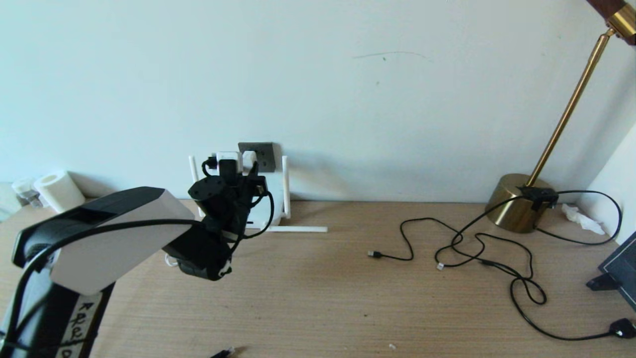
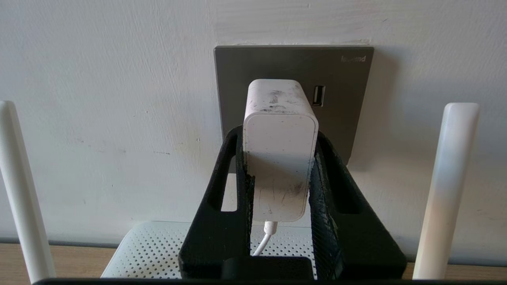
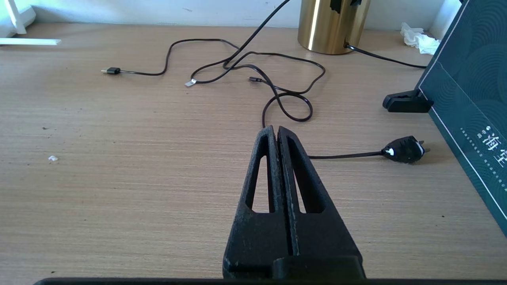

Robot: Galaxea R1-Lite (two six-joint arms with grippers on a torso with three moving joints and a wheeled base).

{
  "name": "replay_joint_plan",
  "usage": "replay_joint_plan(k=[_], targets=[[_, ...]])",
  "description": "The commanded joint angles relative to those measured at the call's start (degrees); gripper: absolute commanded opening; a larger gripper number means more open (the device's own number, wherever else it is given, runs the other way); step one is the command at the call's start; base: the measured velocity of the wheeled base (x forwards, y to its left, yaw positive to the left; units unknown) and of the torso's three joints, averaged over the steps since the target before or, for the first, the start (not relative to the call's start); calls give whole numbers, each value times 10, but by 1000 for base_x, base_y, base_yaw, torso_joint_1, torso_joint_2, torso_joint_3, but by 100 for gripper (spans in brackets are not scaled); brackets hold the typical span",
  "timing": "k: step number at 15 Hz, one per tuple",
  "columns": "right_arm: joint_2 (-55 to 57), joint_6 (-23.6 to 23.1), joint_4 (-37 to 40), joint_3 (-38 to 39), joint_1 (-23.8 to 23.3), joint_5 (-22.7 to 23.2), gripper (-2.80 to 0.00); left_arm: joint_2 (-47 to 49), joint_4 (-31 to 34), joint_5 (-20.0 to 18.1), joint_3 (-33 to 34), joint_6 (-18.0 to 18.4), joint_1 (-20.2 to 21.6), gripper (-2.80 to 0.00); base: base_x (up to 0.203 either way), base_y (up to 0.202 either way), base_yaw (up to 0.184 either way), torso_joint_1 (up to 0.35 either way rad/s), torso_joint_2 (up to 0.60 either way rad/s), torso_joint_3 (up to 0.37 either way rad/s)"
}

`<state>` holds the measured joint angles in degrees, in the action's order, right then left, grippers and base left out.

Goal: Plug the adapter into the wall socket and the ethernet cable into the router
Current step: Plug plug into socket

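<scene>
Nearest the head camera, at about eight o'clock in its view, the left arm's white and black forearm reaches up toward the wall, ending in the left pincer [image 2: 279, 158]. Its two black fingers [image 2: 222, 190] clamp the adapter [image 2: 279, 158] by its sides, and the adapter's far end sits against the wall socket [image 2: 340, 130], a dark grey plate on the pale wall; whether its pins are fully home cannot be told. A thin white cord hangs from the adapter's near end. Just beside the adapter on the plate is a small USB slot.

Below the socket the router [image 2: 150, 253] lies flat on the desk [image 1: 318, 298], its dotted white top showing under the pincer, with one upright antenna [image 2: 447, 190] on each side and another lying flat on the desk at about three o'clock from the router in the head view.

At roughly six o'clock, on the desk's near edge in the head view, a small black connector of the ethernet cable [image 1: 223, 353] just shows, well apart from the router.

Out toward three o'clock a brass lamp [image 1: 519, 201] stands by the wall, with thin black cords [image 1: 497, 258] looped across the desk near it. The right pincer [image 3: 277, 132] hovers over the desk, its fingers pressed together and holding nothing.
</scene>
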<state>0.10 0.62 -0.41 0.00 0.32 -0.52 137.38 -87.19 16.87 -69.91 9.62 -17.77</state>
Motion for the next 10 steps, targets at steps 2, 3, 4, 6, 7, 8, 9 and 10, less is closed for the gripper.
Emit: replay_joint_plan(k=[2,3,4,6,7,8,9,10], targets=[[0,0,0,0,0,0,-280,3,-5,1,-5,0,0,-280,0,0,0,0,0,0],[0,0,0,0,0,0,-280,3,-5,1,-5,0,0,-280,0,0,0,0,0,0],[0,0,0,0,0,0,-280,3,-5,0,-5,0,0,-280,0,0,0,0,0,0],[0,0,0,0,0,0,-280,7,-5,0,-6,0,2,-280,0,0,0,0,0,0],[0,0,0,0,0,0,-280,8,-5,0,-8,0,3,-280,0,0,0,0,0,0],[0,0,0,0,0,0,-280,9,-5,0,-9,0,3,-280,0,0,0,0,0,0],[1,0,0,0,0,0,-280,9,-5,0,-9,0,3,-280,0,0,0,0,0,0],[0,0,0,0,0,0,-280,11,-5,0,-10,0,3,-280,0,0,0,0,0,0]])
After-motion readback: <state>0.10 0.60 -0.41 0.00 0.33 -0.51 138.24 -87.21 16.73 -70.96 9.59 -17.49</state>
